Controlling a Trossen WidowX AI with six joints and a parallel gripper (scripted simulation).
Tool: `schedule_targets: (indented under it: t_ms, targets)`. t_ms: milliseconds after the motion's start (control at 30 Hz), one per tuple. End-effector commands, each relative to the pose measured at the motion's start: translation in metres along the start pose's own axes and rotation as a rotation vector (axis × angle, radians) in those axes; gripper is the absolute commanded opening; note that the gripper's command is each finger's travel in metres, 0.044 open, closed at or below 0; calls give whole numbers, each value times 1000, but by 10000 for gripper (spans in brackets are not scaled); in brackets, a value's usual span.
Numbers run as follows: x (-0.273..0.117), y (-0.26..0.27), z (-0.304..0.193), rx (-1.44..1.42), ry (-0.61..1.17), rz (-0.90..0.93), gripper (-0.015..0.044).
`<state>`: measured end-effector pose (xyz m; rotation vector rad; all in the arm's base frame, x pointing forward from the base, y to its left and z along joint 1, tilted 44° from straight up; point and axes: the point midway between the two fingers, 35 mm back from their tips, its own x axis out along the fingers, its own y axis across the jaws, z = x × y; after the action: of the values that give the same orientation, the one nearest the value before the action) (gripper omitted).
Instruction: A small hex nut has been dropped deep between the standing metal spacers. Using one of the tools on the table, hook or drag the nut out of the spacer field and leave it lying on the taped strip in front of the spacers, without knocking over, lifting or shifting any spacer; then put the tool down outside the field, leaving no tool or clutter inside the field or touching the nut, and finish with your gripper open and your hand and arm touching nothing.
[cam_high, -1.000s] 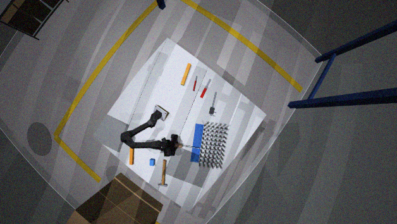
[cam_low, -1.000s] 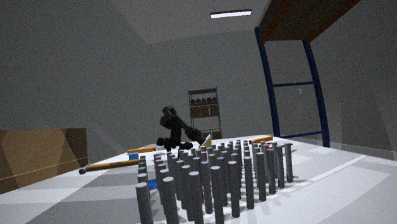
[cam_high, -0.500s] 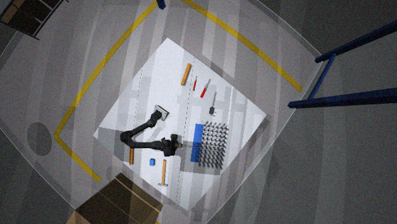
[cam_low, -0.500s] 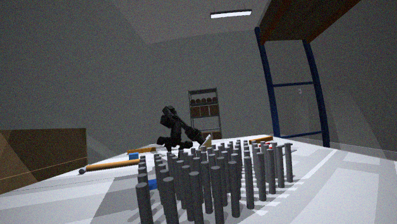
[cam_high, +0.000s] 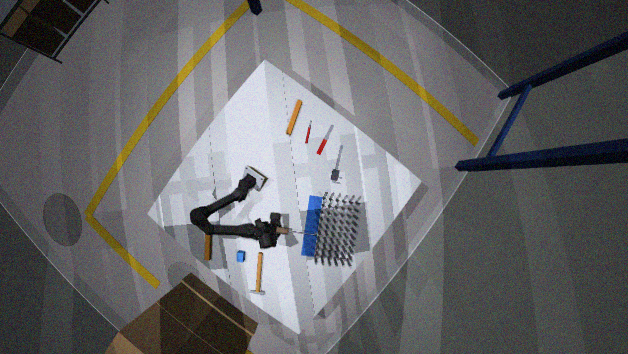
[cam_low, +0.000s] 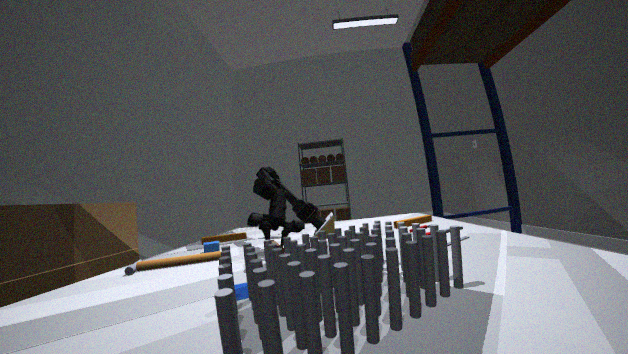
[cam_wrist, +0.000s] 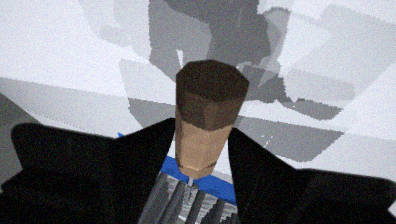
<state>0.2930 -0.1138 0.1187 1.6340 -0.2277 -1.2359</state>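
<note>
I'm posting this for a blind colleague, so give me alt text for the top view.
A black robot arm's gripper holds a wooden-handled tool, its thin shaft reaching across a blue strip to rows of standing metal spacers on a white table.

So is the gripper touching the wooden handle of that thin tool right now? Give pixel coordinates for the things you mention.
Touching: the wrist view shows the wooden handle (cam_high: 282, 230) (cam_wrist: 202, 145) clamped between the gripper's (cam_high: 278, 230) (cam_wrist: 204, 150) jaws.

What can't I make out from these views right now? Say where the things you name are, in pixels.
- Hex nut: not discernible in any view; the spacers (cam_high: 338, 230) (cam_low: 306, 300) could hide it.
- Tool tip: top view, too thin and lost among the spacers.
- Tool shaft: wrist view, mostly hidden below the handle (cam_high: 283, 230) (cam_wrist: 202, 145).
- Fingertips: exterior view, too small and dark.
</note>
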Motion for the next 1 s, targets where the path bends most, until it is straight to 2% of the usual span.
schedule_targets:
  t_ms: [0, 467, 967]
  targets:
    - [-4, 4, 0, 9, 4, 8, 0]
    - [-27, 0, 34, -1, 6, 3, 0]
    - [-65, 17, 5, 12, 2, -24, 0]
